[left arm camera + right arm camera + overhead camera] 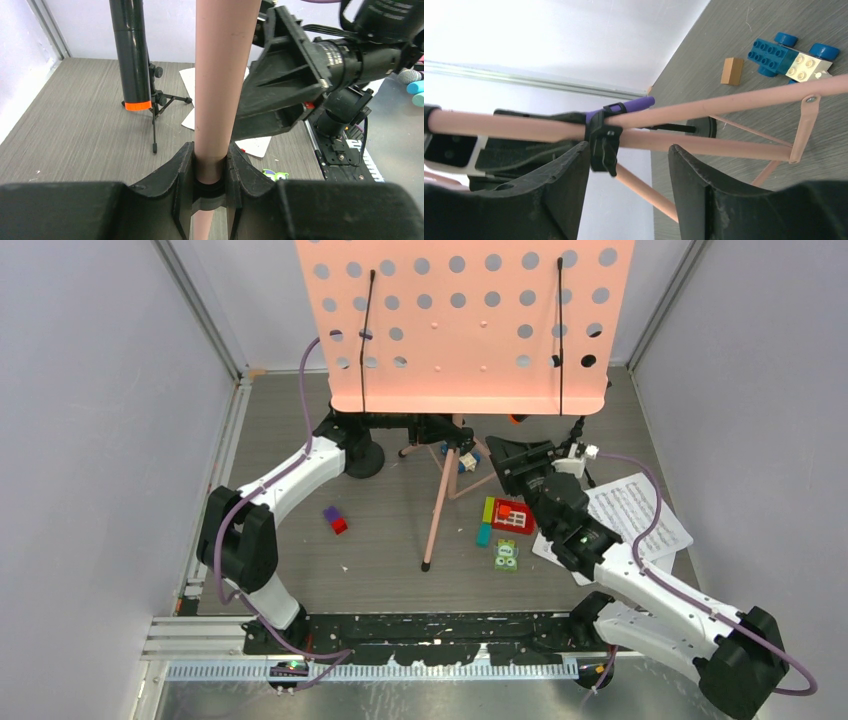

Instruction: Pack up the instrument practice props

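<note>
Left fingers (182, 172) clamp the pink perforated sheet-music stand (465, 330) upright by its pole; right fingers (564, 185) gape near its tripod tubes for folding

Grey wood-grain tabletop (380, 565), blue-wheeled toy car (791, 56) near a tan brick (732, 71), purple and red bricks (335, 520) touching, red, green and teal bricks (505, 517) clustered, green piece (506, 556) with what may be printed eyes.
</note>
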Available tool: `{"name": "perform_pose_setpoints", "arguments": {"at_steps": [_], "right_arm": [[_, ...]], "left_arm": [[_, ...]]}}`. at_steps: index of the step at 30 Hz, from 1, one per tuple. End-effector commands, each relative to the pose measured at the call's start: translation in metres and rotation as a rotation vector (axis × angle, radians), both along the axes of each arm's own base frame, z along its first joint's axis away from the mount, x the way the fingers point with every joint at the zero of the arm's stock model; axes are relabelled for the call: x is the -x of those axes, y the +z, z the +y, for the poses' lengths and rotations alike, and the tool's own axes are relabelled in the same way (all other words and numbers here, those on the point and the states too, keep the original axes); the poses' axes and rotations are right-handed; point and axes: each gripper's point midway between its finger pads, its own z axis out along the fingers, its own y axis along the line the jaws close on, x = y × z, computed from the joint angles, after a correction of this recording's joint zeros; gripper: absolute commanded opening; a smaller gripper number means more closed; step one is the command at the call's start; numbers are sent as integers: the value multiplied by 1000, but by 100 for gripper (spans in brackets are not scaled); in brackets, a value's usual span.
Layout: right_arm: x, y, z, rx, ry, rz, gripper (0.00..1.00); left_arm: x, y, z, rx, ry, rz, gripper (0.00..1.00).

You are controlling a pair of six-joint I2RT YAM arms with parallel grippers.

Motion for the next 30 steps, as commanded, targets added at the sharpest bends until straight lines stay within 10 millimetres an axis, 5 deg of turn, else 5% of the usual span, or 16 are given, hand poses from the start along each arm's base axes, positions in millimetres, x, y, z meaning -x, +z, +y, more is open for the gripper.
{"name": "perform_pose_setpoints", "arguments": {"at_steps": [1,9,21,30], "right_arm": [[-7,30,9,-142,98,-52,59],[-1,47,22,-88,187,-161,59],[-6,29,36,-32,237,-123,48],[-6,32,40,-2,256,-154,20]], "left_arm": [[-11,-6,-1,-16,47,50,0],[-11,-8,-1,-16,46,53,0],[-11,-9,-1,-18,43,54,0],[-11,-10,-2,-18,41,57,0]]}}
